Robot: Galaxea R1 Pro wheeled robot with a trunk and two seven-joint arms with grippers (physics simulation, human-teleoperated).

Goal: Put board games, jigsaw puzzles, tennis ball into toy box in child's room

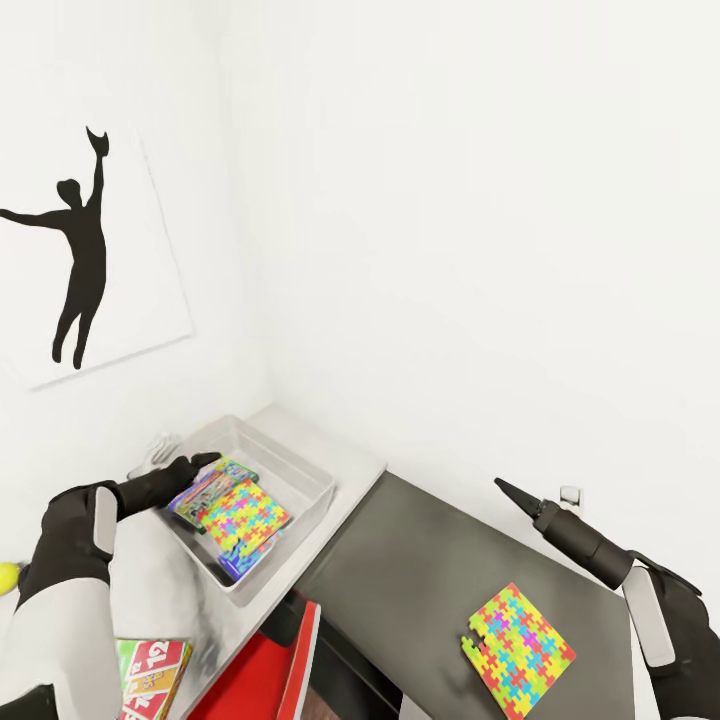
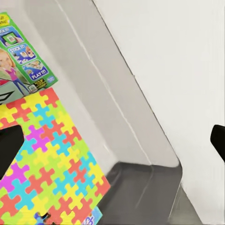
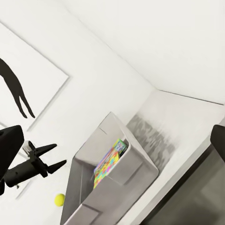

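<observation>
Against white walls, grey bin (image 1: 300, 470) holding puzzle (image 1: 245, 517) over game box (image 1: 205, 490), left gripper (image 1: 195, 465) above it spread wide, right gripper (image 1: 508, 490) also spread wide.

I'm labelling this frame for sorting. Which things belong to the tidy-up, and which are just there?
Job:
toy box
jigsaw inside it
jigsaw on dark counter
board game
tennis ball

Just there:
silhouette picture
red chair
</observation>
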